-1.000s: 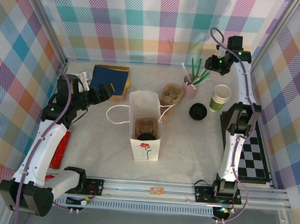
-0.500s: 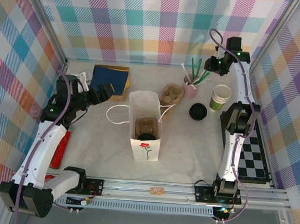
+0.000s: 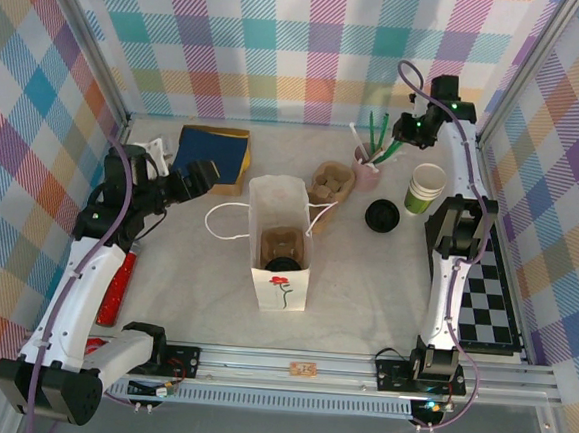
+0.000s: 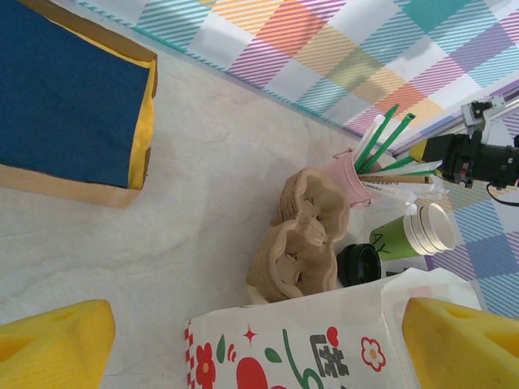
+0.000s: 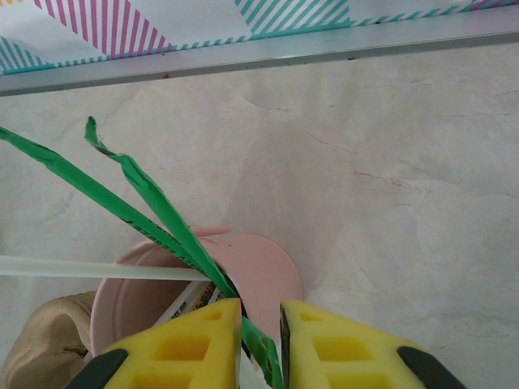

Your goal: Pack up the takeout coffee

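Observation:
The takeout coffee (image 3: 382, 216), a small cup under a round black lid, stands on the table right of the white paper bag (image 3: 280, 238); in the left wrist view its lid (image 4: 359, 263) peeks out behind the bag's rim (image 4: 324, 312). My right gripper (image 3: 403, 132) is at the back right, over the pink pot (image 3: 366, 169). Its yellow jaws (image 5: 261, 324) have closed to a narrow slot with a green stick (image 5: 166, 215) in it, not yet pinched. My left gripper (image 3: 187, 180) hovers open left of the bag, its jaws (image 4: 259, 344) wide apart and holding nothing.
A lidless green cup (image 3: 425, 187) stands right of the pink pot. One cardboard cup carrier (image 3: 330, 183) lies behind the bag and another (image 3: 282, 248) sits inside it. A blue and yellow folder (image 3: 214, 155) lies at the back left. A checkered board (image 3: 488, 302) runs along the right edge.
My right gripper has sunk slightly lower over the pink pot and narrowed its jaws around the green stick. The left arm has barely moved.

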